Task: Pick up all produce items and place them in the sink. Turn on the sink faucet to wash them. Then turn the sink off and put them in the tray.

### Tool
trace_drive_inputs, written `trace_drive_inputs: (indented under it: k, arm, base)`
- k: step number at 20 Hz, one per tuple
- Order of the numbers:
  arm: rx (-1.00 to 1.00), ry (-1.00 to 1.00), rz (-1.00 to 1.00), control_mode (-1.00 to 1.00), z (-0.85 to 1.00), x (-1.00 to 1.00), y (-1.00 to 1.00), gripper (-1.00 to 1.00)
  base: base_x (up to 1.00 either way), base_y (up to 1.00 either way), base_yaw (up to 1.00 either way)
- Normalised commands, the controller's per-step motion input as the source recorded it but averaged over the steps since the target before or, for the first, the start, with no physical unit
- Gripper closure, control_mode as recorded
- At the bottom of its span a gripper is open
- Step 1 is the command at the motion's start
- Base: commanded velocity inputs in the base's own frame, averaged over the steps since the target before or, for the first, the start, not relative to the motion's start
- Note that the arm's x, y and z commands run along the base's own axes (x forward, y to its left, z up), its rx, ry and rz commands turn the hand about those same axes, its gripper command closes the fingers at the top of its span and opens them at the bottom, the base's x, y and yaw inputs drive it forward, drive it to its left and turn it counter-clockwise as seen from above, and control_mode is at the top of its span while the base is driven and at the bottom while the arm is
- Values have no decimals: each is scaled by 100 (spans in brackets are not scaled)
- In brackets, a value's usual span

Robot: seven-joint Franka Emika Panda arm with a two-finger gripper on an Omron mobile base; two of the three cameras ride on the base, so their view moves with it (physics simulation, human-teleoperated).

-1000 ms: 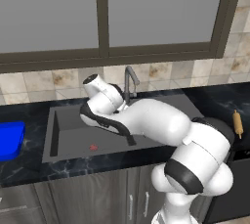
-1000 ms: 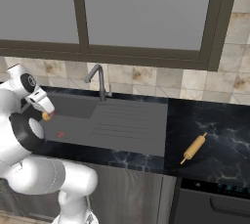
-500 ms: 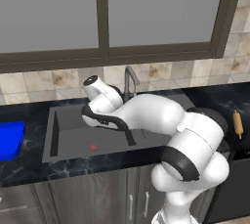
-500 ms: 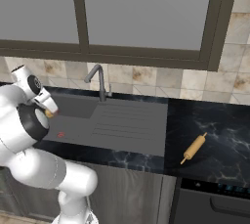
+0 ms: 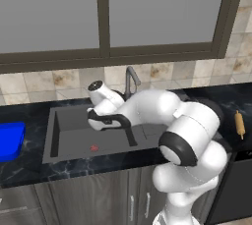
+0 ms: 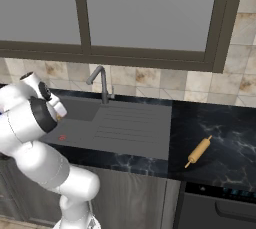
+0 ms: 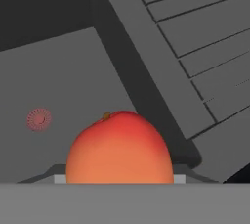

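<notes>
From the left base camera, our white arm reaches over the dark grey matte sink (image 5: 88, 135), which is let into the black marbled counter (image 5: 29, 167). The hand hangs above the basin's back right part, in front of the slim dark grey faucet (image 5: 130, 79) at the back rim. We judge this height is chosen so the fruit can be lowered into the basin without striking its walls. The bright blue shallow tray (image 5: 10, 140) waits on the counter's left end, well apart from the sink. A tan rolling-pin-shaped rod (image 5: 239, 123) lies at the counter's right end; it is not produce, so we leave it.

From the right base camera, the arm's bulk covers the basin's left part. A sliver of orange shows by the hand, which we take to be the fruit. The ribbed drainboard (image 6: 135, 123) joins the basin on its right.

In the hand camera, the small roundish yellow-orange fruit with a reddish blush (image 7: 119, 152) sits close at the bottom, over the basin floor near the red drain mark (image 7: 39, 119). Our gripper (image 7: 119, 179) appears clamped on the fruit, judging by how it hangs there, though the fingertips are hidden. The fruit is nearly round, with no clear long axis; its stem end points away from the hand, toward the view's top.
</notes>
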Motion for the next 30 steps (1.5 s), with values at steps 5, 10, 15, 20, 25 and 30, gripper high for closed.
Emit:
trace_drive_inputs:
  k: [5,10,15,20,25,30]
  arm:
    - [5,0,12,-100,-29,46,0,100]
    - [4,0,10,-100,-38,44,0,100]
    - [5,0,6,-100,-32,40,1,100]
    - [2,2,2,-100,-26,30,3,100]
    - [0,11,0,-100,-14,17,2,100]
    - [0,10,0,-100,-11,31,4,100]
  base:
    - [0,0,0]
    - [0,0,0]
    - [0,0,0]
    - [0,0,0]
    - [0,0,0]
    - [0,0,0]
